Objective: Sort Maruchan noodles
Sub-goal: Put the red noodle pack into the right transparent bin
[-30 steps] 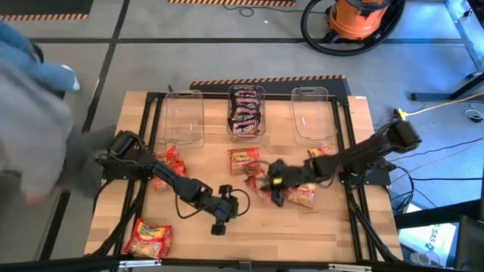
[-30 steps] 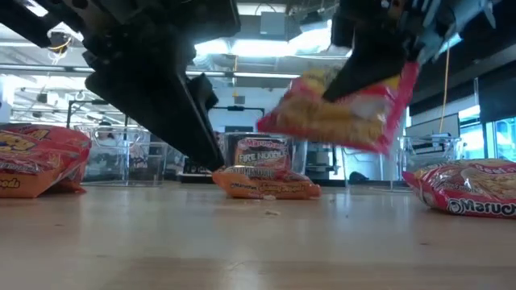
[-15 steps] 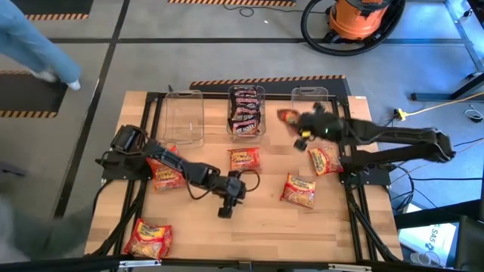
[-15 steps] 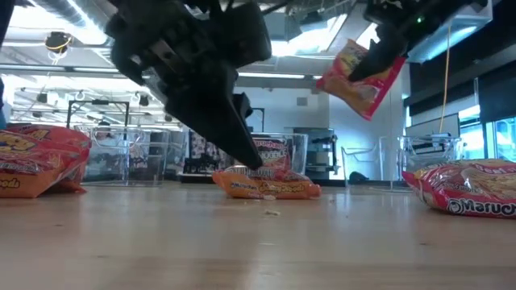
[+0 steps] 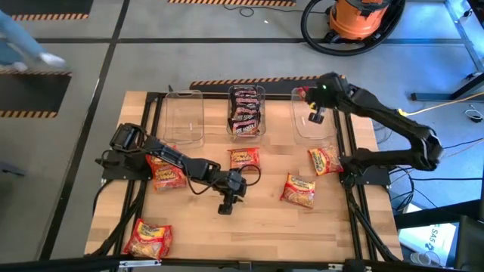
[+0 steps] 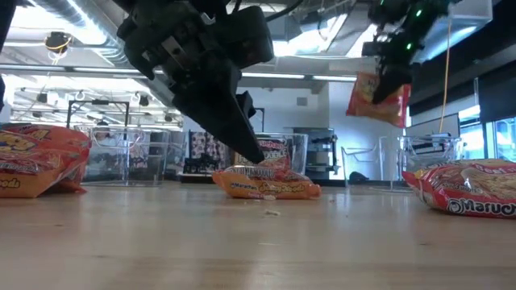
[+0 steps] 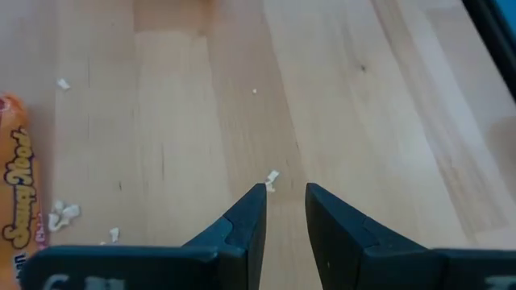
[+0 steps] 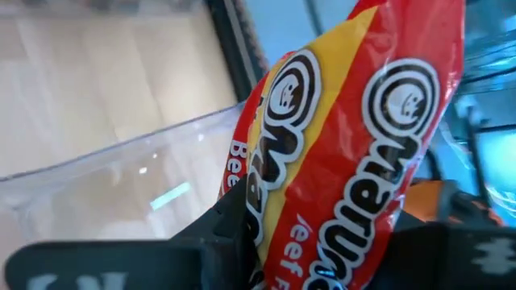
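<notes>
High view. The right tool (image 5: 314, 106) held a red packet (image 5: 304, 94) above the far end of the right bin (image 5: 312, 121), the rightmost of three clear bins along the far edge of the surface (image 5: 265, 219). The middle bin (image 5: 246, 111) held dark packets; the left bin (image 5: 184, 117) appeared empty. Loose packets lay nearer than the bins: one (image 5: 243, 159) just in front of the middle bin, two (image 5: 324, 159) (image 5: 299, 190) in front of the right bin, one (image 5: 167, 170) in front of the left bin under the left arm, and one (image 5: 148, 238) at the near left corner. The left tool (image 5: 226, 205) hung over bare wood, nearer than the middle-bin packet.

Low view. The held packet (image 6: 379, 98) hung with its long axis nearer level, well clear of the surface. The left tool's fingers (image 6: 242, 145) pointed down towards the packet (image 6: 264, 183) in front of the middle bin.

Left wrist view. The left tool (image 7: 284, 201) stood slightly open and empty over the wood, with crumbs about and a packet edge (image 7: 16, 193) to one side.

Right wrist view. The right tool (image 8: 306, 234) was clamped on the packet (image 8: 355, 121), with the right bin's wall (image 8: 121, 177) directly beyond. The bin therefore lay below the load, so release probably needed only a slight descent.
</notes>
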Motion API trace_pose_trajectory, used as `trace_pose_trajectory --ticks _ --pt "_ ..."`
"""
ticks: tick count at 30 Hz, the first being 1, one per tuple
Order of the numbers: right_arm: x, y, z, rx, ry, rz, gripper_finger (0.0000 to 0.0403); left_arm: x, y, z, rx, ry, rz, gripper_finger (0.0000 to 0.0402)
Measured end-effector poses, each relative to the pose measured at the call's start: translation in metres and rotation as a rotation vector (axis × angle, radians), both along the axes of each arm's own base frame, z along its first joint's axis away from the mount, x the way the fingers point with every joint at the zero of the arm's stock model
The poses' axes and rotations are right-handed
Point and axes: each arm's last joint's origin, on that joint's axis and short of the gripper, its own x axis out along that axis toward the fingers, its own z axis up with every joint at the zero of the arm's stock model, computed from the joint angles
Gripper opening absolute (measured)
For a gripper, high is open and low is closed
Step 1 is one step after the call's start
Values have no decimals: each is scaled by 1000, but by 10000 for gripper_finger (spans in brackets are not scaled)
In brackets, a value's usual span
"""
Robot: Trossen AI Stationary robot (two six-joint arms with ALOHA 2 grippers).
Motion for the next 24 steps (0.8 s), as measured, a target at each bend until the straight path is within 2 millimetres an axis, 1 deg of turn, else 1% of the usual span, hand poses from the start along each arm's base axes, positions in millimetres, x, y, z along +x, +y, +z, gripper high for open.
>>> trace_pose_trajectory --ticks 3,8,13,15,19,22,24 --pt "2 -21 -18 73 58 17 105 0 -2 0 -15 2 -13 82" --pt "5 -57 -56 183 189 14 105 -1 -3 0 -24 6 -13 82" --pt "5 -77 -88 275 290 47 105 0 -3 0 -30 5 -7 82" --pt "5 -82 -97 300 304 26 105 0 -3 1 -32 1 -5 82" --pt "7 -86 -106 339 299 1 106 2 -2 3 -36 -28 -1 82" --pt "11 -89 -110 348 239 5 108 3 1 3 -30 -36 5 82" --pt "15 -92 -109 326 192 11 108 4 3 3 -30 -41 11 82"
